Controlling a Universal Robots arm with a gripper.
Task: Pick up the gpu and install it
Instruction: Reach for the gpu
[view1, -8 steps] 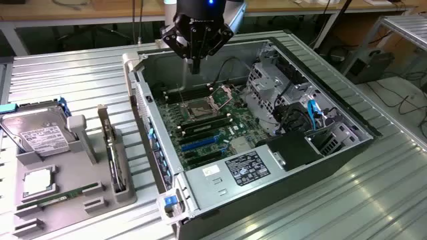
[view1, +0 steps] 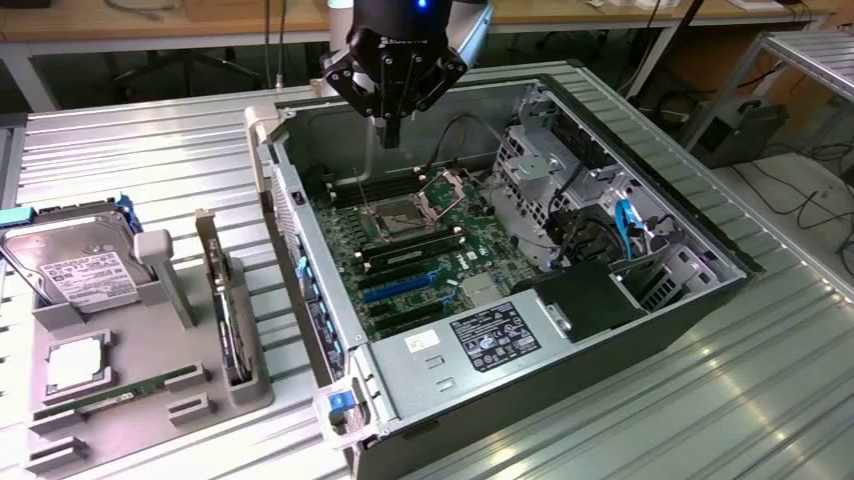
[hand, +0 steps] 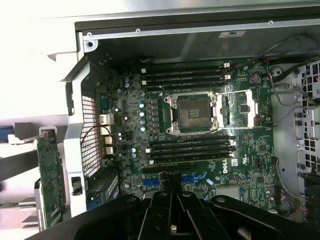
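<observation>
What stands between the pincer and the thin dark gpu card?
The open computer case's grey metal wall separates the black pincer from the gpu, as the exterior view shows.

The arm (view1: 400, 15) comes in at the top of the exterior view, wrist directed straight down. The gripper (view1: 390, 135) hangs vertical, its black body broad at the top and tapering to a narrow point. The fingers (hand: 162, 197) are drawn together, tips meeting. Nothing is held between them. No contact with any surface observed.
</observation>
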